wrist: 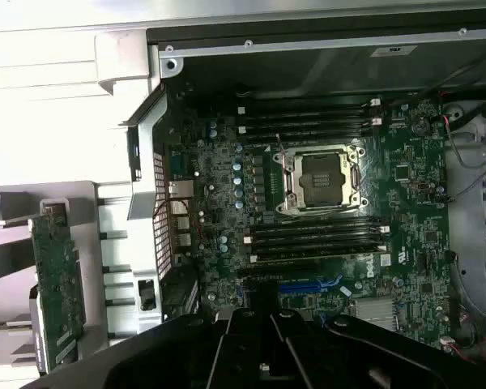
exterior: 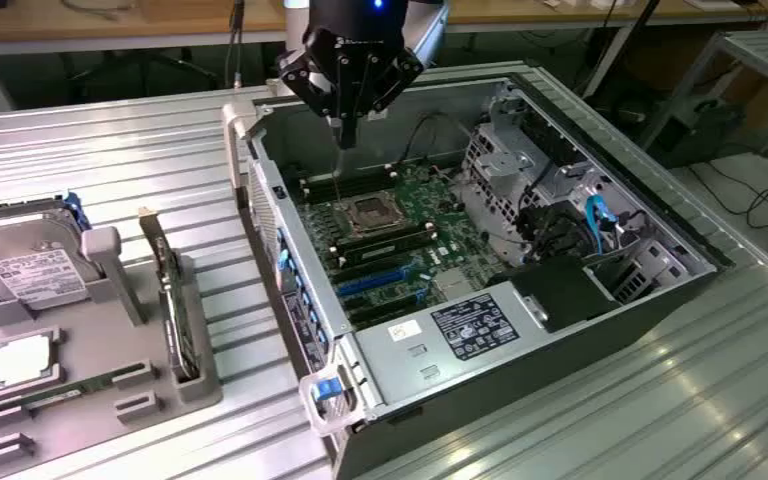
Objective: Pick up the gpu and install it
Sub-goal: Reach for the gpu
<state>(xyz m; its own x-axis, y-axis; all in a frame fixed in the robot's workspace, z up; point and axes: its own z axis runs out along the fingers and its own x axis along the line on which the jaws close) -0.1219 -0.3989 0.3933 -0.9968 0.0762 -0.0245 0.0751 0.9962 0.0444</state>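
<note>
The gpu (exterior: 171, 295) stands on edge in a slot of the grey holder (exterior: 117, 330) at the exterior view's left, outside the computer case. In the wrist view the gpu (wrist: 57, 292) appears as a green-dark card beside the case wall. My gripper (exterior: 347, 128) hangs over the far end of the open case (exterior: 291, 300), above the motherboard (exterior: 398, 240), well apart from the gpu. Its fingers are shut together with nothing between them. In the wrist view the dark gripper (wrist: 263, 336) sits over the blue expansion slots (wrist: 308, 285).
A silver hard drive (exterior: 31, 265) with a white label and a narrow green memory stick (exterior: 77, 385) rest in the same holder. The CPU socket (wrist: 324, 178), memory slots (wrist: 308, 117), drive cage (exterior: 518, 150) and power supply (exterior: 471, 325) are inside the case. Ribbed metal table (exterior: 624, 400) surrounds it.
</note>
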